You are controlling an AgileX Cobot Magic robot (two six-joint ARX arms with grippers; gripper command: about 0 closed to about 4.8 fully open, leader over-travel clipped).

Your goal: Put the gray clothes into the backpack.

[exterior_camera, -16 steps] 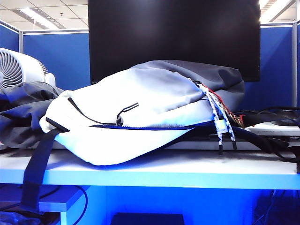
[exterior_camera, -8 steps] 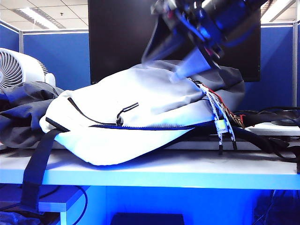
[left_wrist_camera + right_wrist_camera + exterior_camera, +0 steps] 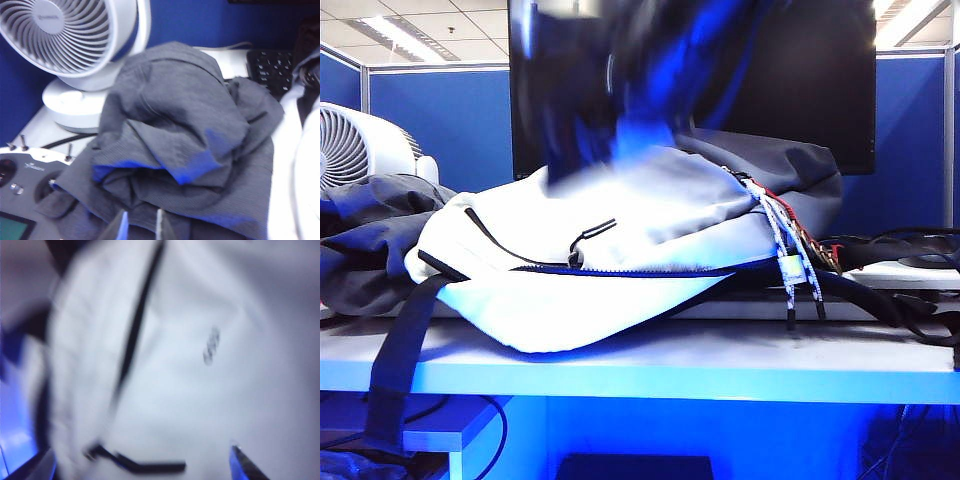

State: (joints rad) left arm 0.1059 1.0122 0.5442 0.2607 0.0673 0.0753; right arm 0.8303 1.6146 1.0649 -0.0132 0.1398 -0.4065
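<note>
- Backpack point(image 3: 620, 260) lies flat on its side on the table point(image 3: 720, 375), white panel up, speckled cords point(image 3: 790, 260) dangling off its right end.
- Clothes point(image 3: 370, 240) sit bunched just left of the backpack, touching it, with the fan point(image 3: 360, 140) behind them. All of the garment is outside the bag.
- Left gripper point(image 3: 140, 227) hovers right over the clothes point(image 3: 185, 145); two fingertips point(image 3: 121, 225) show with a narrow gap, nothing between them, not on the fabric.
- Right gripper point(image 3: 150, 460) hangs just above the backpack's white panel point(image 3: 200, 340); picture very blurred, two fingertips point(image 3: 245, 460) at the frame edge, jaws spread wide, holding nothing.
- From outside, a dark blurred arm point(image 3: 620, 90) hangs over the backpack's top.
</note>
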